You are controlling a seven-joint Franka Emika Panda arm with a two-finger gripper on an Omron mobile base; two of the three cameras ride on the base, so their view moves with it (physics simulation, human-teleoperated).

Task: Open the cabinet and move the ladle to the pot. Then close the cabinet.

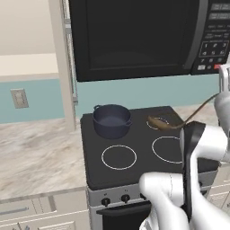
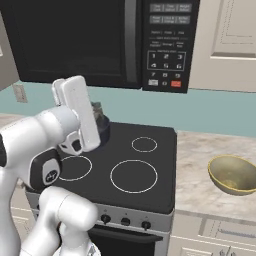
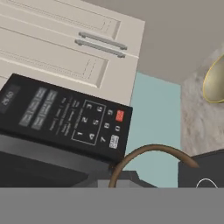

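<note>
ladle (image 1: 158, 121) handle, curved brown, arcs just ahead of the jaws, which are pinched on it | bowl hangs over the rear right burner (image 1: 159, 121), beside the pot (image 1: 112, 120) | step: carry left, keep level, lower bowl inside rim | pot: small, dark blue-grey, on rear left burner | cabinet (image 3: 65, 48) left of microwave open

A home kitchen is shown: a stove (image 1: 134, 152) is set into a marble counter (image 1: 36, 152), a microwave (image 1: 134, 36) is mounted above, and beige cabinets (image 3: 65, 48) are fitted.
</note>
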